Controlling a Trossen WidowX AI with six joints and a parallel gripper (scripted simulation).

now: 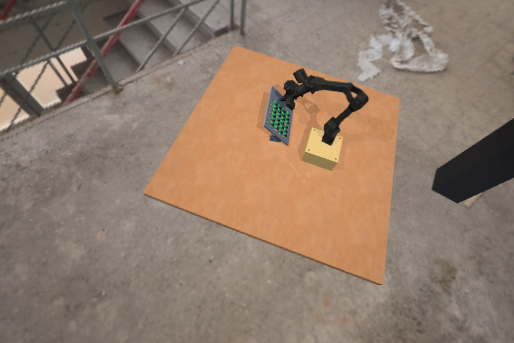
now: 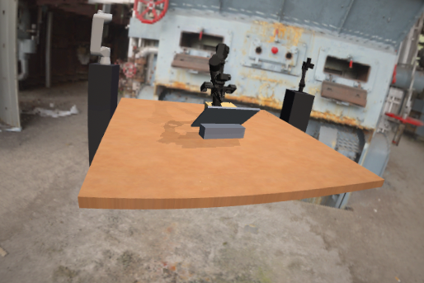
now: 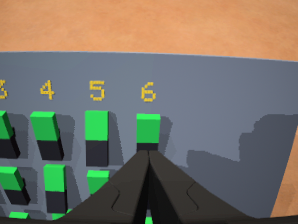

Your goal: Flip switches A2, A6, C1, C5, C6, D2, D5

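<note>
Switch panel (image 1: 274,95) (image 2: 224,116) (image 3: 215,100): tilted on its stand (image 2: 223,131) on the table (image 1: 225,167) (image 2: 231,171) (image 3: 150,25), in front of the arm. Jaws of the gripper (image 1: 285,100) (image 2: 219,88) (image 3: 149,154) together, nothing between, tips just by the near end of A6 (image 3: 148,128) in the wrist view. Probably A6 in hand, early in the list; contact impossible to confirm. A2 out of wrist view, too small from the top; result unreadable. Probably still to do: C1, C5, C6, D2, D5, then a lift clear
</note>
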